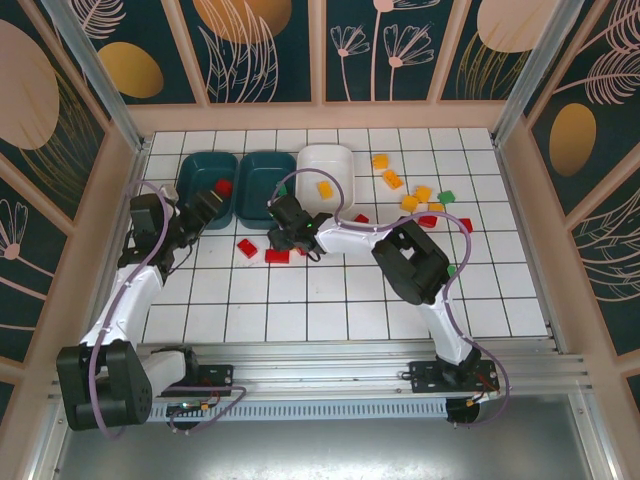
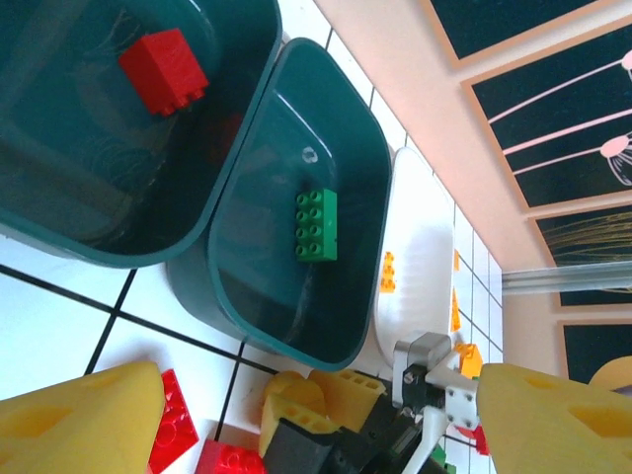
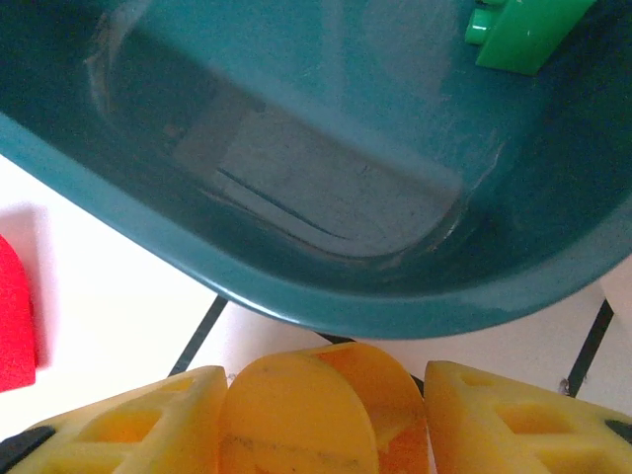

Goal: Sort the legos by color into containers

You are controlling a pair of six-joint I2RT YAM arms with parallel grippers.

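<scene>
Orange brick (image 3: 296, 425) pinched in the right gripper (image 3: 321, 390), six o'clock of the teal tray (image 3: 326, 306), probably suits the white tray (image 1: 325, 151); left gripper (image 2: 316, 380) gapes empty.

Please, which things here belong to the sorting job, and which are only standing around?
Job: red legos, orange legos, green lego, left teal tray, second teal tray, white tray.
Not the job: patterned wall panels, metal rail.

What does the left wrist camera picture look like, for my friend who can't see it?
A dark teal tray holds a red brick; beside it a second teal tray holds a green brick. A white tray with an orange brick lies beyond, and wide-open yellow fingers frame the bottom.
</scene>
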